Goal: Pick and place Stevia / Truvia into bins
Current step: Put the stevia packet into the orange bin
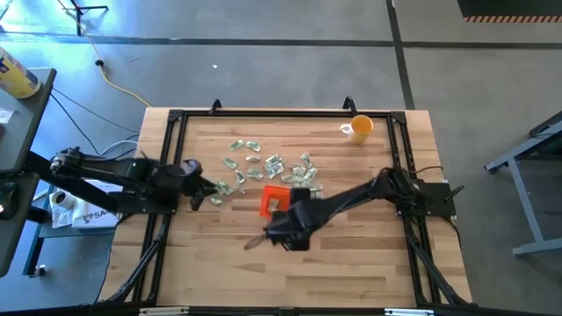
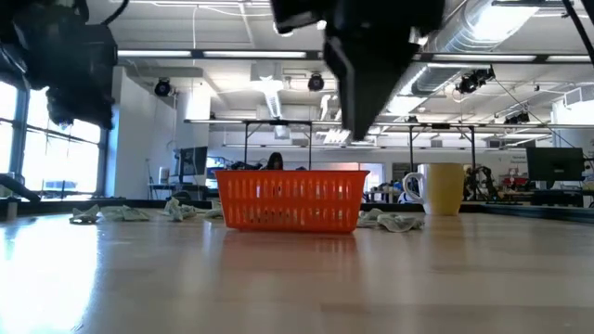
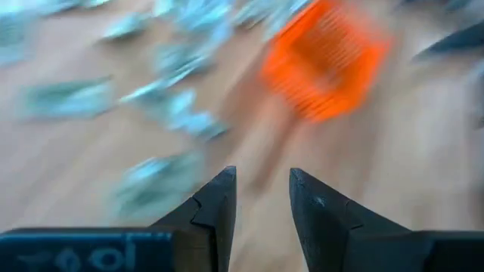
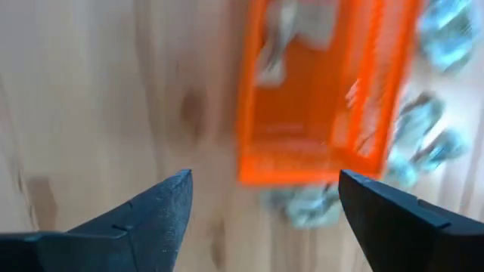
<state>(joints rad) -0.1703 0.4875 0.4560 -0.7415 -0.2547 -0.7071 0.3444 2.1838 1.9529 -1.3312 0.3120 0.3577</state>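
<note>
While sachets (image 4: pixel 291 38) fill it, bin (image 4: pixel 318 147) sits upright.

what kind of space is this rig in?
Looks like a robotics lab or workshop: concrete floor, exposed ceiling ducts, and benches with monitors behind the wooden table.

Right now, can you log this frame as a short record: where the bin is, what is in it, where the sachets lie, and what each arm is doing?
bin: small bright orange-red plastic tray, mid-table
bin contents: at least one pale sachet inside
loose sachets: pale green and white paper packets scattered on the wooden table, mostly beyond the bin
left gripper: over the left edge of the scatter, fingers parted, nothing between them
right gripper: just short of the bin, fingers wide, empty
other: yellow-orange cup at far right corner
</note>
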